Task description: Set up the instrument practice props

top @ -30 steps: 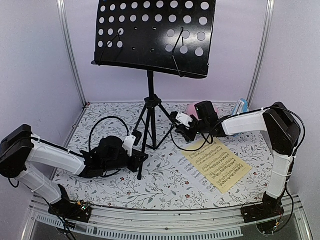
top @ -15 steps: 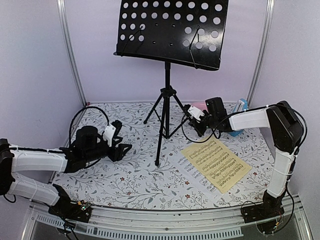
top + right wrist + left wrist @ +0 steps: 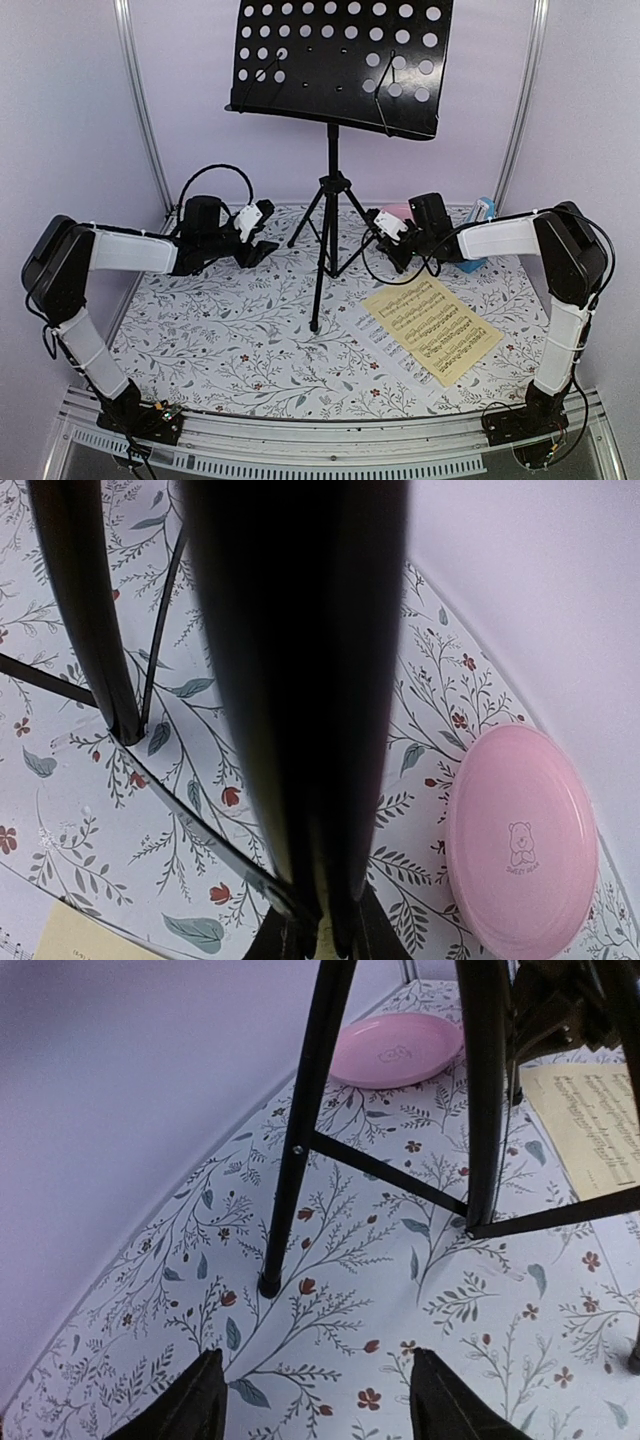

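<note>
The black perforated music stand [image 3: 340, 60] stands upright on its tripod [image 3: 330, 215] at the middle back. My right gripper [image 3: 386, 236] is shut on the tripod's right rear leg [image 3: 300, 680], which fills the right wrist view. My left gripper [image 3: 262, 250] is open and empty, low over the table left of the tripod, facing its left rear leg [image 3: 298, 1140]; it holds nothing in the left wrist view [image 3: 320, 1400]. The pale-yellow sheet [image 3: 432, 328] lies flat at front right, with a white sheet's edge [image 3: 393, 346] showing under it. The blue metronome [image 3: 482, 214] stands behind my right arm.
A pink round plate [image 3: 395, 212] lies at the back beside my right gripper, also in the left wrist view [image 3: 395, 1050] and the right wrist view [image 3: 520, 845]. Lilac walls and metal posts [image 3: 140, 110] close the back and sides. The tablecloth [image 3: 230, 350] is floral.
The stand moved right and back less than a second ago and has since stayed put. My left gripper left the front leg and swung to the back left, now open near the left rear leg.
</note>
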You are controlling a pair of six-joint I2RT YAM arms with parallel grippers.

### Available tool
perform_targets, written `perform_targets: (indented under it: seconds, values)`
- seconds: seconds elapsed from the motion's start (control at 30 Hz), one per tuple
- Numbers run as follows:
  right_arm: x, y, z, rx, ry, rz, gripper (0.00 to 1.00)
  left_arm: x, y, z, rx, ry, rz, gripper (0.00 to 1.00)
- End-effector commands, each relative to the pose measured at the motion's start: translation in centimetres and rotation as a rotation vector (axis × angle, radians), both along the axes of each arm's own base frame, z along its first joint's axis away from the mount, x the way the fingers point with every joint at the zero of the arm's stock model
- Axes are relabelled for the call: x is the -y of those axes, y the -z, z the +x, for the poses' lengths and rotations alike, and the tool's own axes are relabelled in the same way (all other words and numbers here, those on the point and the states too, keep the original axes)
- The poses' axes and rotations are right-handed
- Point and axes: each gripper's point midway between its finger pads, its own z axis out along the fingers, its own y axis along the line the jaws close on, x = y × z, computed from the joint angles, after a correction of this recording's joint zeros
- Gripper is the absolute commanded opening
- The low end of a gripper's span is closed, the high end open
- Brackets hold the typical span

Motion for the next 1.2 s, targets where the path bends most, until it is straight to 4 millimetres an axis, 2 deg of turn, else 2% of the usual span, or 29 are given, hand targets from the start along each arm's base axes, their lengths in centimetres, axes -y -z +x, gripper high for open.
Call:
perform_targets:
  seconds: [0.0,0.17,0.37,0.6,0.67,0.73,0.8,0.87,0.97,1.0,1.07,1.17]
  values:
    - [-1.4,-4.0,0.8,0.079,-0.011,0.020,0.00,1.4,1.0,2.7,0.075,0.113,0.111,0.64]
    - [-1.7,-4.1,0.9,0.084,-0.017,0.007,0.00,3.1,2.0,5.4,0.130,0.174,0.149,0.65]
    - [-1.8,-3.6,1.1,0.081,-0.022,-0.009,0.00,4.4,4.1,9.0,0.160,0.174,0.192,0.63]
    - [-2.0,-2.7,1.2,0.070,-0.030,-0.015,0.00,5.3,3.8,12.4,0.223,0.117,0.187,0.57]
    - [-2.2,-2.5,1.4,0.068,-0.031,-0.015,0.00,5.7,3.7,12.6,0.232,0.130,0.178,0.50]
    - [-2.2,-2.3,1.6,0.068,-0.031,-0.015,0.00,5.8,3.5,12.7,0.243,0.134,0.167,0.39]
    - [-2.3,-2.2,1.6,0.070,-0.033,-0.015,0.00,6.0,3.1,12.5,0.258,0.140,0.145,0.34]
    - [-2.2,-2.0,1.8,0.067,-0.030,-0.016,0.00,6.7,2.7,11.7,0.251,0.184,0.107,0.35]
    - [-2.1,-1.9,1.8,0.066,-0.031,-0.018,0.00,7.5,2.0,10.9,0.268,0.211,0.059,0.47]
    - [-2.1,-1.9,1.7,0.064,-0.032,-0.018,0.00,7.6,1.8,11.0,0.272,0.209,0.047,0.48]
    - [-2.1,-1.9,1.6,0.063,-0.032,-0.017,0.00,8.0,2.2,11.1,0.261,0.220,0.033,0.46]
    - [-2.1,-2.0,1.6,0.063,-0.034,-0.017,0.00,8.3,2.9,11.2,0.255,0.224,0.033,0.37]
